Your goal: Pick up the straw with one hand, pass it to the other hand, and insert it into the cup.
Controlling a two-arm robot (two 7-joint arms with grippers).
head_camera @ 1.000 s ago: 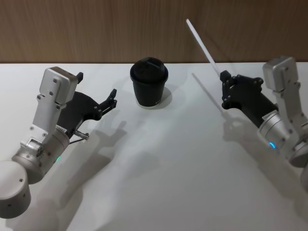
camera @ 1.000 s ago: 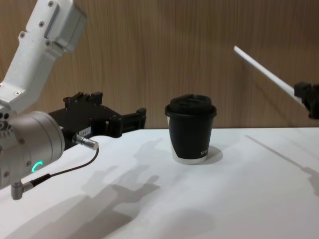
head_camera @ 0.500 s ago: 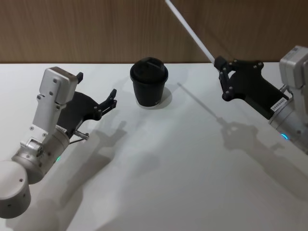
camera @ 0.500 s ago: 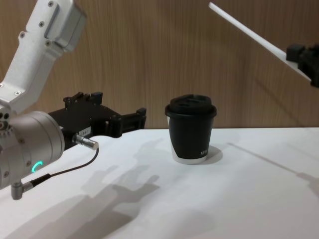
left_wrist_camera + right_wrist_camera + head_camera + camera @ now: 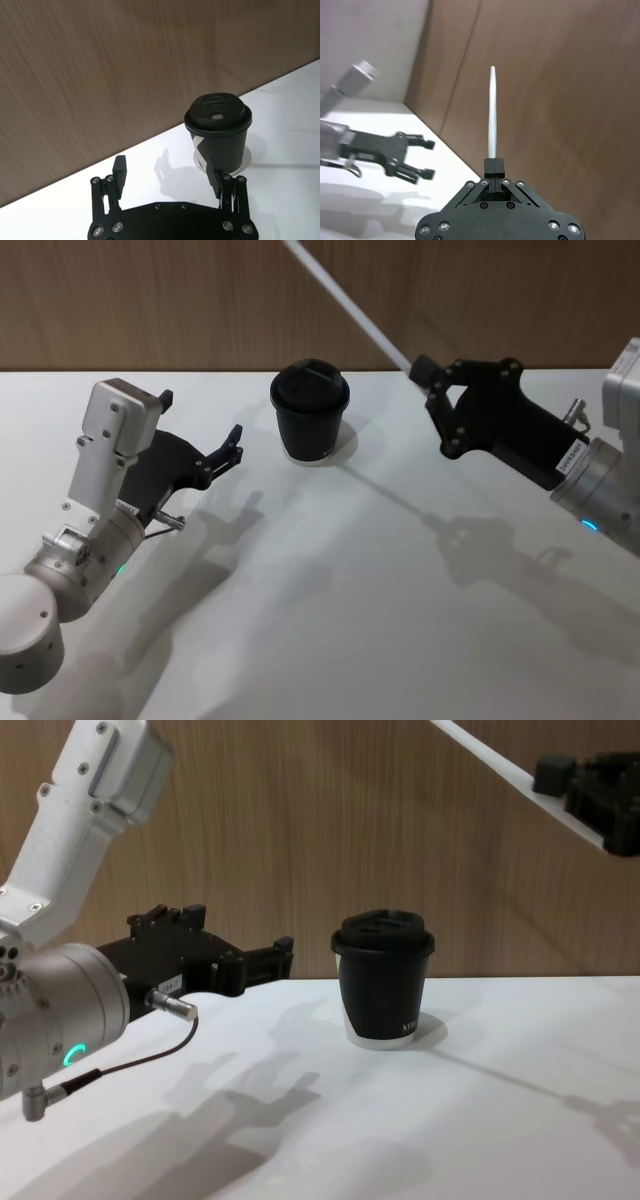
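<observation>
Right gripper, up in the air right of the cup, is clamped on the straw nr its lower end. We read its long axis as slanting up-left, twd left gripper, which waits w/ jaws apart left of cup.

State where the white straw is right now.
Head view, right side: the straw is clamped in the right gripper, raised in the air, slanting up-left, higher than the black lidded cup.
</observation>
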